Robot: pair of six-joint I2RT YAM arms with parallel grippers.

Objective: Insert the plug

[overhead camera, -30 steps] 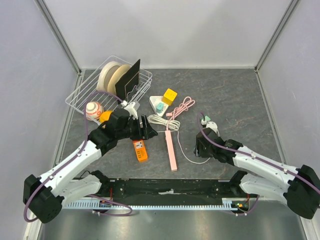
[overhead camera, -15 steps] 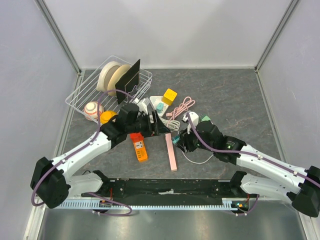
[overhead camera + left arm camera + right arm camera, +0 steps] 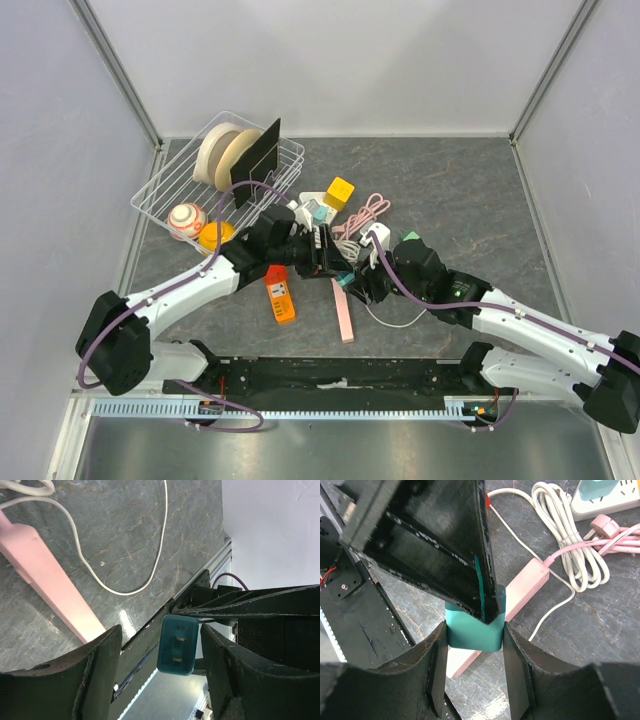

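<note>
— Holding what, the right gripper (image 3: 473,632)?
— A teal plug (image 3: 470,636), clamped between its fingers, high above the pink power strip (image 3: 527,582).
— And the left gripper (image 3: 159,634)?
— Jaws wide, seemingly flanking the plug without touching.

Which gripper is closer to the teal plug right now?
Right. The right gripper is clamped on the teal plug; the left gripper straddles it with open jaws, a gap on each side.
</note>
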